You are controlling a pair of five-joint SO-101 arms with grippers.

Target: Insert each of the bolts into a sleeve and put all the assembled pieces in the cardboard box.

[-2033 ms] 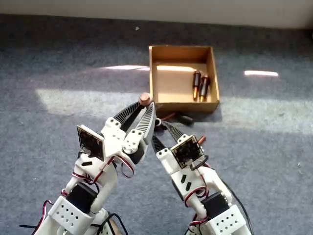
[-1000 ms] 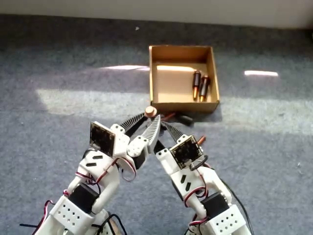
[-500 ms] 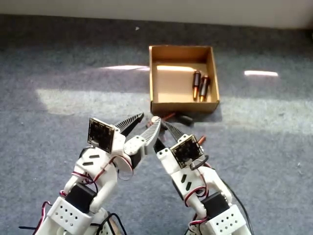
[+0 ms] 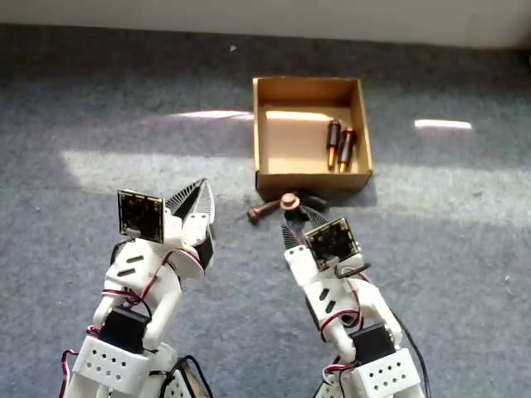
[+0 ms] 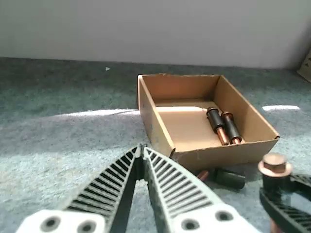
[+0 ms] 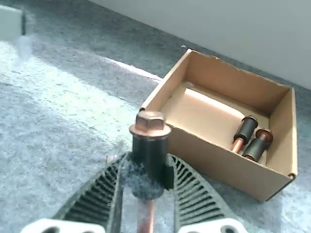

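Note:
My right gripper is shut on a black sleeve that stands upright with a copper bolt seated in it. In the high view this piece is just in front of the cardboard box. Two assembled pieces lie inside the box at its right side. My left gripper hangs shut and empty over the carpet, left of the box. A loose bolt lies on the carpet between the grippers. A loose black sleeve lies against the box's front wall.
The box is open-topped, and its left half holds nothing. Grey carpet covers the floor, with a sunlit band running across it behind my left gripper. A pale wall borders the far edge.
My left gripper carried a bolt to the sleeve in my right gripper, let it go, drew back to the left and shut. My right gripper now holds the sleeve with the bolt in it.

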